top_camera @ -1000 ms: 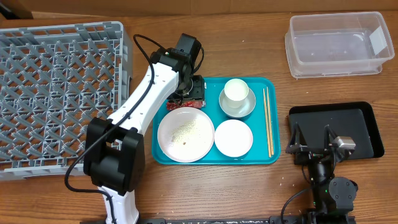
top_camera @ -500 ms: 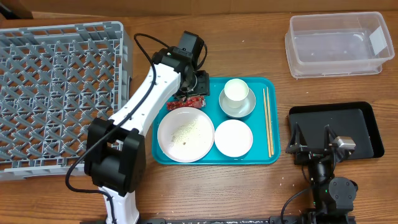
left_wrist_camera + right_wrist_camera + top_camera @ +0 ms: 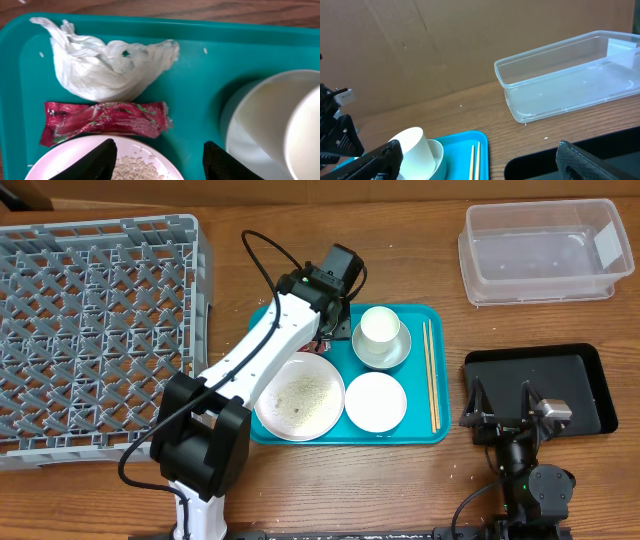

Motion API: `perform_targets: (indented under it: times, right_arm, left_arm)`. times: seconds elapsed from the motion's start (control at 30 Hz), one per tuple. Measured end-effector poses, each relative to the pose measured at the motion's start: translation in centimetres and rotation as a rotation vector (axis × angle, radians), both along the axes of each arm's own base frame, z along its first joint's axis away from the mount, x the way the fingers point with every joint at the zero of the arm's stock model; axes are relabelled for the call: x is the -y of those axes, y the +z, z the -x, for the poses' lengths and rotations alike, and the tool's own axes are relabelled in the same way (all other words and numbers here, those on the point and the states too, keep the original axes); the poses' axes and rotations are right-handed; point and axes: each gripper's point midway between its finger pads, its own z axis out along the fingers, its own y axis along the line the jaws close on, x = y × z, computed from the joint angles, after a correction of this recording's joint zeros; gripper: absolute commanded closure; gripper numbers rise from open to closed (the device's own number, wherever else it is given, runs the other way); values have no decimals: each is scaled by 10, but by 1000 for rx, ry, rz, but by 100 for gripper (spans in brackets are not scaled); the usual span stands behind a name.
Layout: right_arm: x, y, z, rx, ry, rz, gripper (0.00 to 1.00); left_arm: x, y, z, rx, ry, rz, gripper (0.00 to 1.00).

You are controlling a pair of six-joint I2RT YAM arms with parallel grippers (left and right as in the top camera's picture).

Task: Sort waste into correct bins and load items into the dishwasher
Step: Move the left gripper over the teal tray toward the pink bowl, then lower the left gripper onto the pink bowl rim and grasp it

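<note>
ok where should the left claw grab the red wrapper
Across its short width, near the middle of the red wrapper, coming straight down from above. It lies flat and long on the teal tray, between the napkin and the plate rim, so side approaches look blocked.

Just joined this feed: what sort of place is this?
Probably a mock dish-clearing bench, not a real kitchen: wooden table, grey dish rack near a teal tray, cardboard wall behind.

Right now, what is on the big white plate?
Loose rice grains lie scattered on the plate. Nothing else shows, but the left arm covers its upper-left rim, so that part is hidden.
</note>
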Motion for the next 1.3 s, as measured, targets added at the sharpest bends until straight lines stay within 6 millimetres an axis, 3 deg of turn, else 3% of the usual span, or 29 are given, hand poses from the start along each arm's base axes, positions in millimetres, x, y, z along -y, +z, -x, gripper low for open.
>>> perform_targets:
  times: [0.37, 0.7, 0.83, 0.93, 1.1, 1.23, 1.3]
  right_arm:
    - [0, 0, 0, 1, 0, 0, 0]
    - [0, 0, 0, 0, 0, 0, 0]
    - [0, 0, 0, 0, 0, 0, 0]
    - [0, 0, 0, 0, 0, 0, 0]
    - [0, 0, 0, 0, 0, 0, 0]
    - [0, 0, 0, 0, 0, 0, 0]
    - [0, 0, 0, 0, 0, 0, 0]
  left_arm:
    - [-9, -32, -3, -33, 132, -46, 36]
    - [-8, -35, -4, -32, 150, -39, 38]
    - [-12, -32, 6, -80, 147, -58, 38]
    - [-10, -15, 7, -95, 144, -54, 38]
    - [1, 51, 4, -47, 125, 32, 35]
    - [18, 107, 19, -12, 34, 188, 34]
    - [26, 126, 34, -29, -25, 253, 35]
